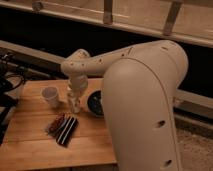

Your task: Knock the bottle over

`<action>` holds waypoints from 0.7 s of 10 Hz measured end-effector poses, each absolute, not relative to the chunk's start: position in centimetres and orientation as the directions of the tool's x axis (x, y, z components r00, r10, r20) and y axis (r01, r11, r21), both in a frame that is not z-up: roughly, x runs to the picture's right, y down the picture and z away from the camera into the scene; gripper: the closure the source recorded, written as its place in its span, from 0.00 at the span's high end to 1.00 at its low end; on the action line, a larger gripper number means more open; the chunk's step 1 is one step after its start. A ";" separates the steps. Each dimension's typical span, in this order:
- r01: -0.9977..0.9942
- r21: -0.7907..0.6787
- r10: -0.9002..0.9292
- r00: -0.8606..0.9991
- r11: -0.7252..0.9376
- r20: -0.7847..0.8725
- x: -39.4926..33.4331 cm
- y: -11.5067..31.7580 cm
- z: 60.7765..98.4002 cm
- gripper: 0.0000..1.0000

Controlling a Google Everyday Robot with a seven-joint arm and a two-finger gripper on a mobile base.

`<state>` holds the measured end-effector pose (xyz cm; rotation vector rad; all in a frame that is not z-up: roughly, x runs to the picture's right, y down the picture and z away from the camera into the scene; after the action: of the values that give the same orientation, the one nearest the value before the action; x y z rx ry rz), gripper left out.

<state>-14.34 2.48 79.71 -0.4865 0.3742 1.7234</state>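
The bottle (75, 104) is a small clear-whitish plastic one, standing upright on the wooden table (35, 145) between the white cup (50, 96) and the dark bowl (95, 103). My gripper (74, 96) hangs from the white arm directly over the bottle, at its top, and hides the neck and cap.
A dark striped snack packet with a reddish end (63, 129) lies in front of the bottle. My large white arm body (145, 105) fills the right side and hides the table's right part. Dark cables (10, 82) sit off the table's left edge.
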 end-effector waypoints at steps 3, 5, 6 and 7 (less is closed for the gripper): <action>-0.971 0.079 0.846 -0.236 -0.226 -0.479 -9.9 -0.9 82.2 0.09; -0.965 0.109 0.848 -0.260 -0.237 -0.461 -8.1 -3.0 83.8 0.09; -0.965 0.099 0.849 -0.262 -0.244 -0.458 -8.0 -3.9 84.6 0.09; -0.965 0.078 0.852 -0.259 -0.251 -0.454 -8.4 -4.5 85.0 0.09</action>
<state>-8.37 -4.49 85.03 -0.3778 0.4037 1.8044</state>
